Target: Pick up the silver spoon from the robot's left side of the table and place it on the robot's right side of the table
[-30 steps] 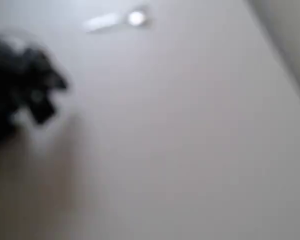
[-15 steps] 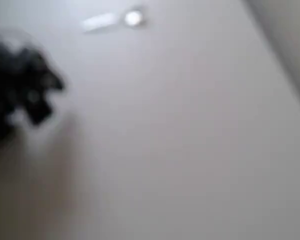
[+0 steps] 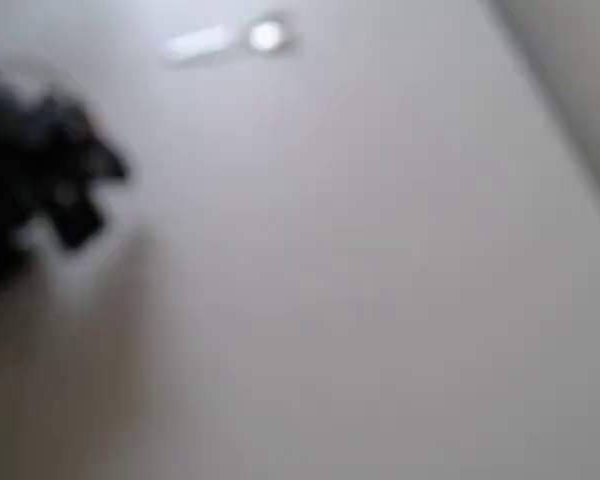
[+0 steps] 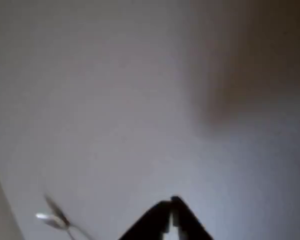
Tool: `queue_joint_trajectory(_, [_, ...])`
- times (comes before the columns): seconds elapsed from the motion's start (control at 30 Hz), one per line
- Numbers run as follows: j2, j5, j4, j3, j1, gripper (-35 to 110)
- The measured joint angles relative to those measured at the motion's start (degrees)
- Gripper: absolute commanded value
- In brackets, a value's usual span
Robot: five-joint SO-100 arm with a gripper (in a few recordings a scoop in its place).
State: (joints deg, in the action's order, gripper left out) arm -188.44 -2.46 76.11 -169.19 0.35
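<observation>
Off-white table (image 3: 380, 300), blurry in overhead view. Silver spoon (image 3: 230, 40) lies flat near the table's far edge, bowl toward picture-right. Black arm sits at picture-left, well apart from the spoon, gripper (image 3: 85, 195) pointing toward table centre. Wrist view: gripper (image 4: 171, 212) fingertips meet at a point (closed, holding nothing), spoon (image 4: 55, 218) lower-left of them.

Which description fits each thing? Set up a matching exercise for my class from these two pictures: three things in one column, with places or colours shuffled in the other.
Things:
1. silver spoon
2. gripper
3. table

Descriptions:
A. black, bottom middle of the wrist view
B. off-white surface under everything
C. shiny, lying near the top edge of the overhead view

Pairs: 1-C, 2-A, 3-B
</observation>
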Motion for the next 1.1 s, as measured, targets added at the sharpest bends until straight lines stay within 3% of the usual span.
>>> queue_joint_trajectory(0.3, [0.0, -1.1, 0.0, 0.0, -0.1, -2])
queue_joint_trajectory(0.47, [-0.1, -9.7, -1.0, -1.1, -9.7, -2])
queue_joint_trajectory(0.6, [0.2, -25.6, -7.6, -1.2, -16.8, 17])
queue_joint_trajectory(0.7, [2.6, -29.4, -13.1, 1.6, -19.8, 27])
queue_joint_trajectory(0.8, [17.6, -29.9, -13.1, 15.2, -22.2, 28])
queue_joint_trajectory(1.1, [86.5, -39.6, 3.8, 74.7, -28.4, 31])
